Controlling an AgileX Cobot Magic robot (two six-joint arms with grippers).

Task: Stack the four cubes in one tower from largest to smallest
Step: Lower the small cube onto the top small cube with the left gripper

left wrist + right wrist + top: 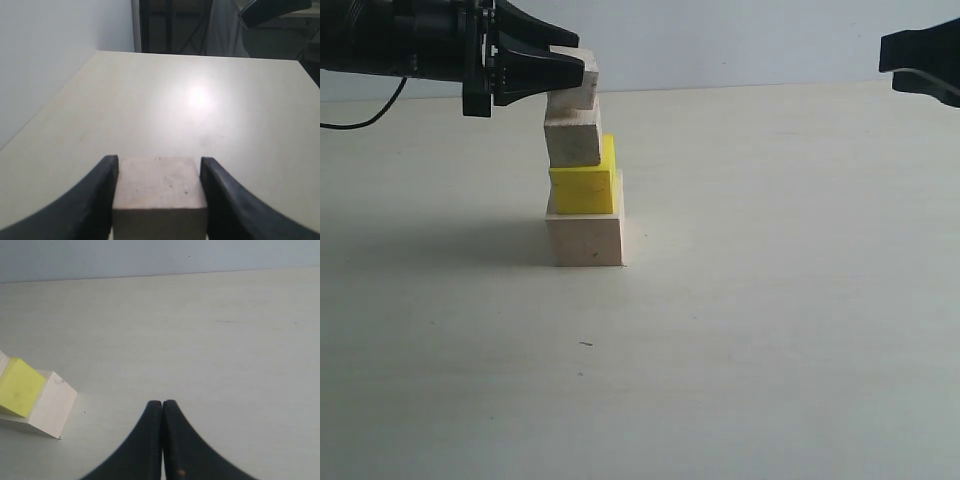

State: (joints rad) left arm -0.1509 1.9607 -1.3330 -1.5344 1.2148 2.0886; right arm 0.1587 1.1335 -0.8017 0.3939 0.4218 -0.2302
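Smallest cube [582, 92] is pinched on two opposite faces by L gripper [570, 60], at the tower top, directly over the third pale cube [572, 138], which sits on yellow cube [585, 186] and largest cube [585, 238]. We cannot tell whether it bears fully on the third cube, so we would confirm contact before release. R gripper [162, 440] is closed, empty, well apart to the right.

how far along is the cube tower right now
Done: the largest pale cube is the base, with the yellow cube on it and a smaller pale cube on that. In hand: the left jaws grip the smallest cube right at the top of the stack; whether it fully rests there is unclear. Left: release it and back away. The right jaws are shut, off to the side.
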